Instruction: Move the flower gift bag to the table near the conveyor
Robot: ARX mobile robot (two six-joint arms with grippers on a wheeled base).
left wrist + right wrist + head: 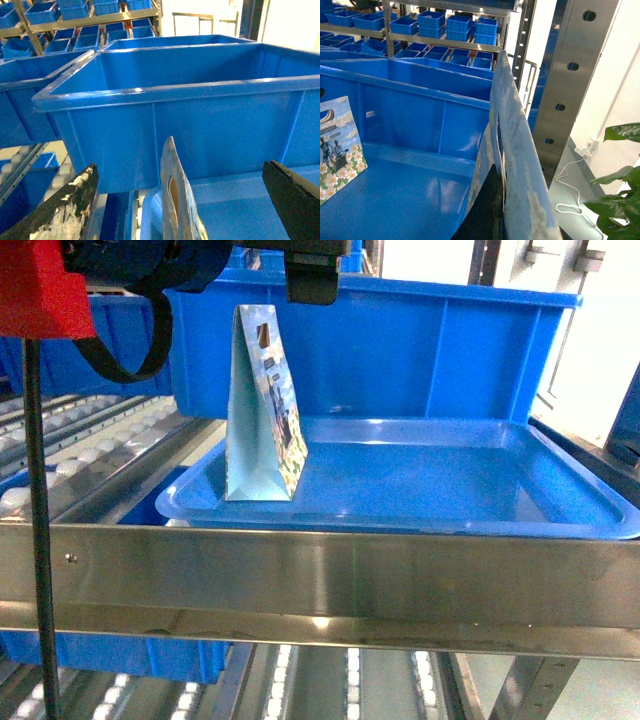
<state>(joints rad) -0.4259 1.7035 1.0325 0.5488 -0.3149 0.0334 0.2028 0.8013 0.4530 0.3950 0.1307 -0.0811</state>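
**Flower gift bag upright in a blue tray on the conveyor, left gripper open over it**

The conveyor, a steel frame with white roller tracks, fills the head view. On it sits a deep blue bin, at 12 o'clock from a shallow blue tray. The flower gift bag stands upright at the tray's 9 o'clock end, narrow side toward the camera. In the left wrist view the left gripper hangs above the bag's top edge with its dark fingers spread wide at 7 and 4 o'clock, touching nothing. In the right wrist view the right gripper shows only a dark part at 6 o'clock against a pale blue sheet. Whether its fingers are closed cannot be told.
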